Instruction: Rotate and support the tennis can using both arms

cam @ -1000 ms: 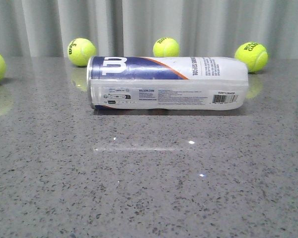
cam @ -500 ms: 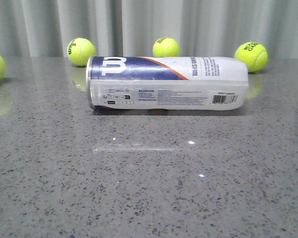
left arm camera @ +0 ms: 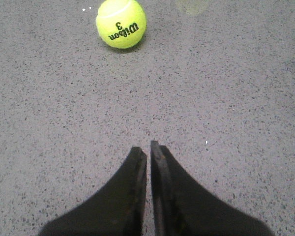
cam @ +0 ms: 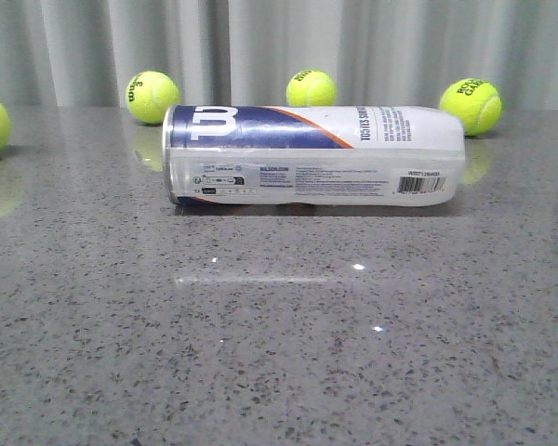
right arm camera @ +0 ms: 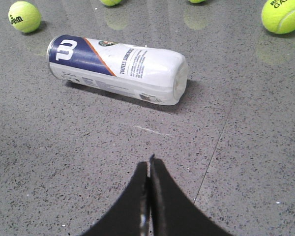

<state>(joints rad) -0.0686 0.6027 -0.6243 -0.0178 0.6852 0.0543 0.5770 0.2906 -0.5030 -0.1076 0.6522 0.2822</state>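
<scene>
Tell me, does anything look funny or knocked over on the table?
The tennis can lies on its side on the table instead of standing up. It looks undamaged and nothing is spilled. Tennis balls sit loose behind it. Neither arm touches it.

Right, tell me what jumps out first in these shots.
The tennis can lies on its side mid-table, navy W end toward the left. Yellow-green tennis balls sit behind it along the curtain, one near its left end. Both the left gripper and right gripper are shut, clear of the can.
</scene>
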